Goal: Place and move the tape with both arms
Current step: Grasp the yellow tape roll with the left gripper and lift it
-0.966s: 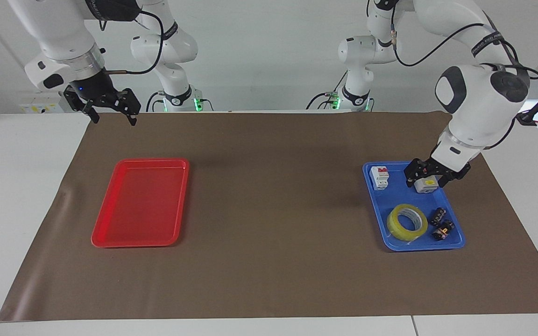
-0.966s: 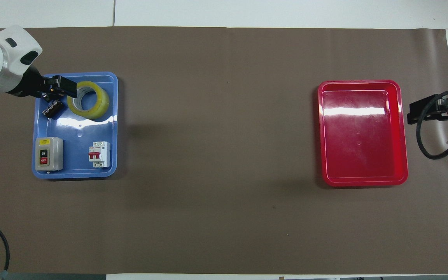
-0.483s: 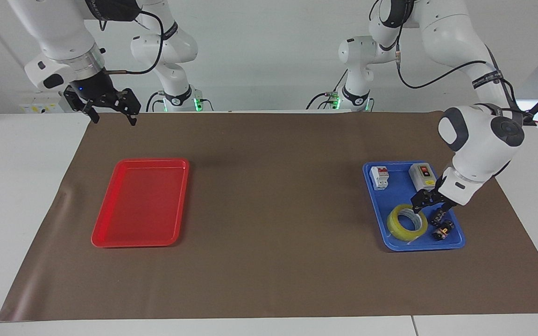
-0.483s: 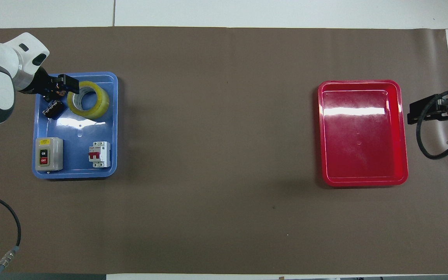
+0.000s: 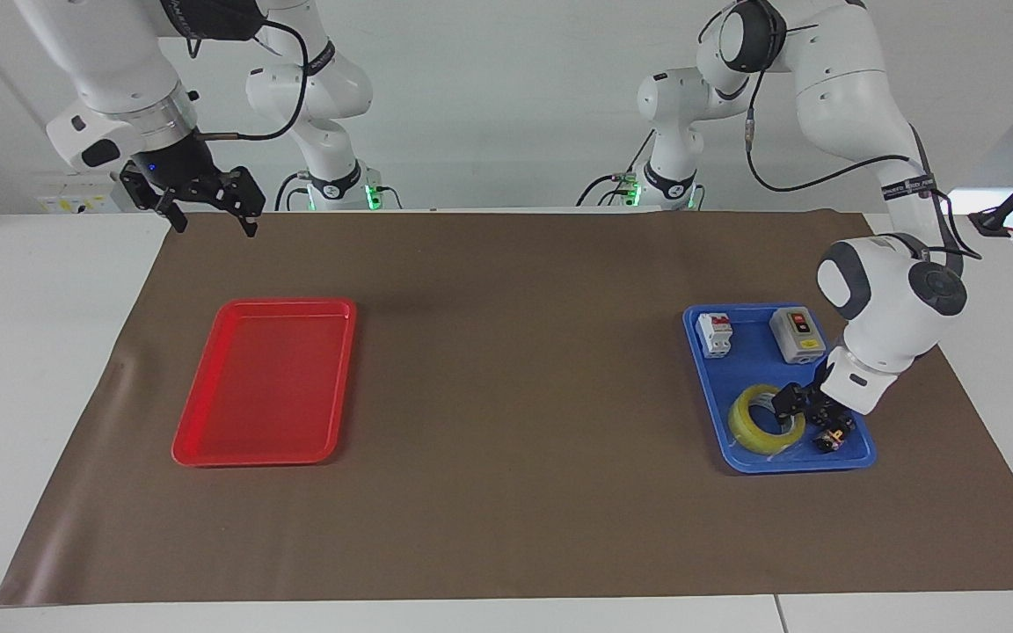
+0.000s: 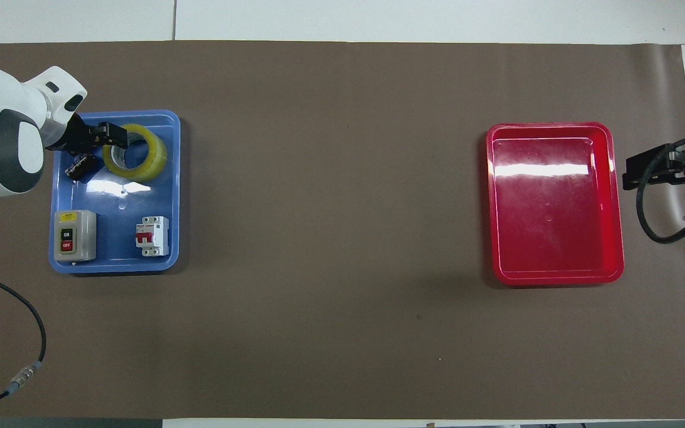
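Overhead view shows tape [image 6: 135,153] lying in blue tray [image 6: 164,196] at 1 o'clock, unlifted; left gripper [image 5: 798,406] down at its rim, finger state impossible to tell. Right gripper [image 5: 205,200] waiting, spread, beside empty red tray [image 5: 267,380]. Pickup, handover, placement all remaining.

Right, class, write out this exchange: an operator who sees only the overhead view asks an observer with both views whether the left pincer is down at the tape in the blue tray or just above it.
Observer: Down at it. The facing view shows the left pincer low in the blue tray, level with the rim of the tape.
Operator: Is the tape lifted?
Observer: No, it lies flat on the tray floor.
Operator: And the right pincer? I see only part of it.
Observer: The right pincer waits raised and open over the side edge of the brown mat next to the red tray.
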`<state>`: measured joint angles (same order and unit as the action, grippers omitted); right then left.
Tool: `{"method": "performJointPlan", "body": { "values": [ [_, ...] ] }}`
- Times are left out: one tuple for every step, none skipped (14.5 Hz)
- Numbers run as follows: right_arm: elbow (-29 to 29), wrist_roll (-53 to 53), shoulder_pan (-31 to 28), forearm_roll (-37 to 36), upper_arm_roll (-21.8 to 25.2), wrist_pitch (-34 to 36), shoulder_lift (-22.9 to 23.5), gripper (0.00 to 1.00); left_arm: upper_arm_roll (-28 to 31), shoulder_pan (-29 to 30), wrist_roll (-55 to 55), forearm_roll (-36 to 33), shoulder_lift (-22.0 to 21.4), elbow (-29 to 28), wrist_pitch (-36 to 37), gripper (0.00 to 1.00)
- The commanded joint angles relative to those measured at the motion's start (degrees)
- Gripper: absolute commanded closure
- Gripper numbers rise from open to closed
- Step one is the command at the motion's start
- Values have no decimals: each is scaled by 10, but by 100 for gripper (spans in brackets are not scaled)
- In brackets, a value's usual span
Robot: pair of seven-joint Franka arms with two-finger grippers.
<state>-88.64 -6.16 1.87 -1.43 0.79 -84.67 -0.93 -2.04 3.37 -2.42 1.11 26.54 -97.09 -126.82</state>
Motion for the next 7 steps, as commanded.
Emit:
{"method": "performJointPlan", "body": {
  "values": [
    [8,9,-5,2,-4,8,5,0,-2,1,6,-10,-14,-27,-19,31],
    [8,9,-5,2,-4,8,5,0,-2,1,7,-10,-14,-28,-25,38],
    [8,9,-5,2,-3,8,5,0,-2,0,14,-10,-15,-33,-28,55],
    [8,9,-5,2,-4,8,5,0,-2,-2,22,-10,-17,-41,-31,64],
    [8,9,-5,2,-4,8,5,0,-2,-4,25,-10,-18,-49,-40,76],
    [8,9,-5,2,-4,8,4,0,-2,-5,25,-10,-20,-50,-37,97],
    [7,9,-5,2,-4,8,4,0,-2,-5,25,-10,-23,-50,-33,100]
  ]
}}
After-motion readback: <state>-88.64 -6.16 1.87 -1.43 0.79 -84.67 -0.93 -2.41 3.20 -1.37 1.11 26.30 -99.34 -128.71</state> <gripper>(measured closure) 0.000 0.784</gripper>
